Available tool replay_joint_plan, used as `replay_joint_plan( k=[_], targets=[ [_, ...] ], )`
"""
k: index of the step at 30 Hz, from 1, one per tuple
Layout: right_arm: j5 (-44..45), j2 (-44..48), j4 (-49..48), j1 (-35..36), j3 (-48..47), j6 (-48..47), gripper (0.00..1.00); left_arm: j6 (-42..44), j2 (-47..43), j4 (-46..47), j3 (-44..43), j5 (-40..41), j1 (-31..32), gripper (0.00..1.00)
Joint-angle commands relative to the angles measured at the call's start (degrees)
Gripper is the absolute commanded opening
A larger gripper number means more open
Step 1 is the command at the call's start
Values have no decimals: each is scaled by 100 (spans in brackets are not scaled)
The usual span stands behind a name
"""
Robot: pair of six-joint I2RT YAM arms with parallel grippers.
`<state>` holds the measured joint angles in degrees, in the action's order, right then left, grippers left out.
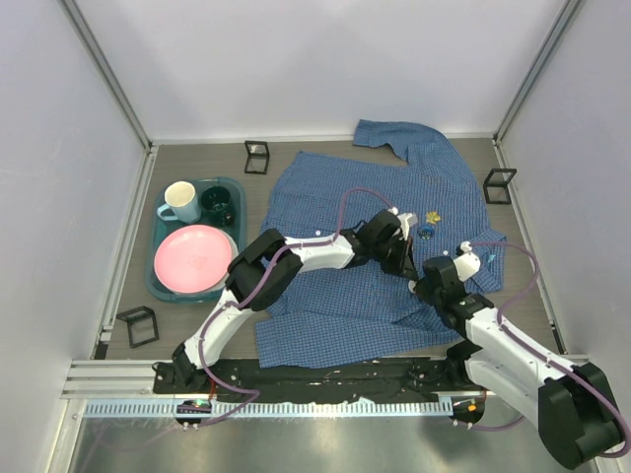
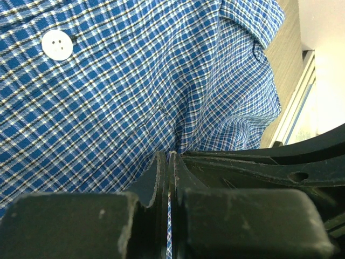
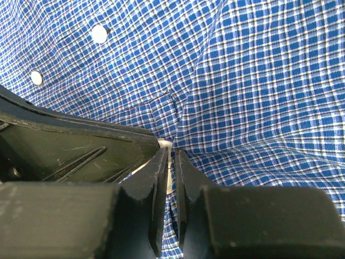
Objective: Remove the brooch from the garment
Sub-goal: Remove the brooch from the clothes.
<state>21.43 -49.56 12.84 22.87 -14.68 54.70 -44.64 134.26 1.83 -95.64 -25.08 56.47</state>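
Both left fingers [image 2: 157,178] and right fingers [image 3: 160,178] pinch the garment [image 1: 345,305] (puckered).

The blue-and-white small-checked button-up shirt [image 1: 345,317] bears round white buttons [image 2: 57,45]; the teal rectangular tray [image 1: 156,288] holds a pink round plate [image 1: 193,258], cream mug [image 1: 179,202], dark green cup [image 1: 217,205].

I'm looking into a robotics lab test cell here: plain white panel walls [image 1: 325,59] held in aluminium posts [image 1: 108,74], two robot arms [image 1: 306,254] bolted to a slotted aluminium rail [image 1: 108,379], small black wire frames [image 1: 256,156] standing on the brown table [image 1: 197,163]
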Motion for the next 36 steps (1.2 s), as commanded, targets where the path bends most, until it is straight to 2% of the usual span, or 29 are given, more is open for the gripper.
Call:
replay_joint_plan(
  k=[1, 11, 19, 36],
  targets=[
    [-798, -492, -273, 42, -219, -336, 18, -62, -119, -103, -403, -120, 198, 0],
    [-957, -695, -99, 94, -545, -890, 19, -273, -57, -148, -562, -111, 268, 0],
    [-219, -37, 473, 33, -703, -399, 25, -45, -128, -165, -430, 21, 268, 0],
    [-297, 210, 500, 15, -484, 50, 24, 61, -172, -165, -359, 74, 268, 0]
  ],
)
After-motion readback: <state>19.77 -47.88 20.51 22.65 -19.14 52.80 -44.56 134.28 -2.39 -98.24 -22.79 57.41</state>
